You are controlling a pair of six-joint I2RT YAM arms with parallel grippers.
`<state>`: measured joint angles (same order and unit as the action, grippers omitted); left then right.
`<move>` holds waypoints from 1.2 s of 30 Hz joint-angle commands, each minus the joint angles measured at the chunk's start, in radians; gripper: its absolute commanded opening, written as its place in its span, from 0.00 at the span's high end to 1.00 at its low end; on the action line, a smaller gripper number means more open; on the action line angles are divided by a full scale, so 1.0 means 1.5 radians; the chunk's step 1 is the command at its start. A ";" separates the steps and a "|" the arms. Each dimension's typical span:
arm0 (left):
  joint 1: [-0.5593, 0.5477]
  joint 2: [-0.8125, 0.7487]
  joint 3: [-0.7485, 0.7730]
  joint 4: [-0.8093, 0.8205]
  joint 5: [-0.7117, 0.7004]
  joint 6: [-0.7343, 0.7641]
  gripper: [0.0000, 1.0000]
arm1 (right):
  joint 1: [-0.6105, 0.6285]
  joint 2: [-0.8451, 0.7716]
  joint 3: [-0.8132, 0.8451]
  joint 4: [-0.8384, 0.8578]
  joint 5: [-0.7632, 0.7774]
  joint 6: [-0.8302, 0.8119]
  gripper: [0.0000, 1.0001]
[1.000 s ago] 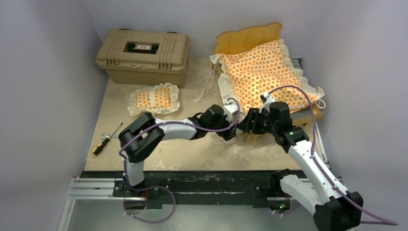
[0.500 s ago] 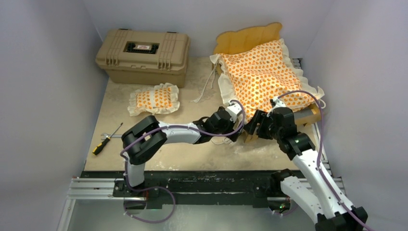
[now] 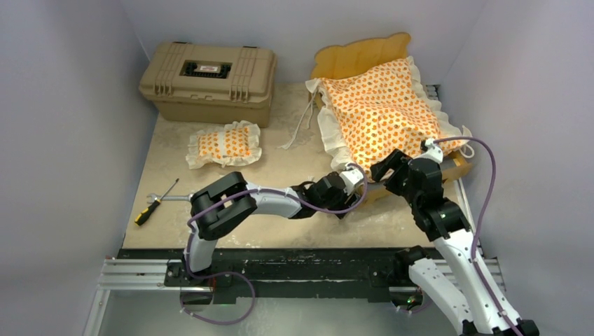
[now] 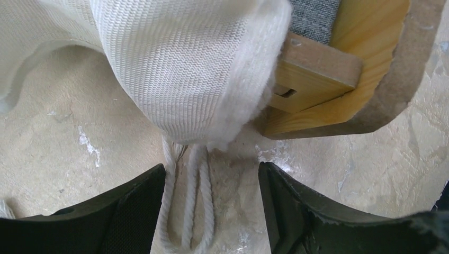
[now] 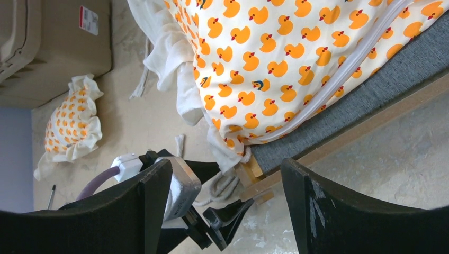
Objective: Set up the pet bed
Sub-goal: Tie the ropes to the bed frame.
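Observation:
The pet bed's light-wood frame (image 3: 361,56) stands at the back right, with the duck-print mattress cushion (image 3: 382,112) lying on its grey base (image 5: 370,79). The matching pillow (image 3: 224,143) lies apart on the table, left of the bed. My left gripper (image 3: 352,183) is low at the bed's near-left corner (image 4: 317,74). It is open (image 4: 212,211), with loops of white cord (image 4: 190,211) lying loose on the table between its fingers, under the white ruffle (image 4: 185,69). My right gripper (image 3: 387,166) hovers open (image 5: 227,206) over the same corner, holding nothing.
A tan hard case (image 3: 208,80) sits at the back left. A yellow-handled screwdriver (image 3: 155,203) lies near the table's left front edge. Walls close in on both sides, and the bed's right side is close to the right wall.
Both arms have shifted right along the bed's near edge, and the right gripper stands wider. The left gripper has dropped to the near-left corner. The mattress edge now lies free on the frame.

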<state>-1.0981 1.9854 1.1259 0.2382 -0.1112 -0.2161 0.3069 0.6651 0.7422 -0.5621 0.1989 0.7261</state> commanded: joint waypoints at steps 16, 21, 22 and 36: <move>0.020 -0.012 0.004 0.046 -0.054 -0.029 0.51 | -0.001 0.019 0.009 0.043 -0.014 0.006 0.14; 0.025 -0.012 0.000 0.055 -0.032 -0.036 0.59 | -0.001 0.025 0.007 0.048 -0.022 0.002 0.14; 0.025 -0.010 0.001 0.056 -0.029 -0.036 0.60 | -0.002 0.025 0.007 0.048 -0.024 0.002 0.14; 0.027 0.015 0.005 0.038 -0.041 -0.033 0.63 | -0.001 0.021 -0.004 0.056 -0.037 0.002 0.14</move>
<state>-1.0611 1.9869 1.1259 0.2760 -0.1581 -0.2520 0.3069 0.7002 0.7418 -0.5110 0.1604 0.7334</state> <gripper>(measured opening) 0.391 0.857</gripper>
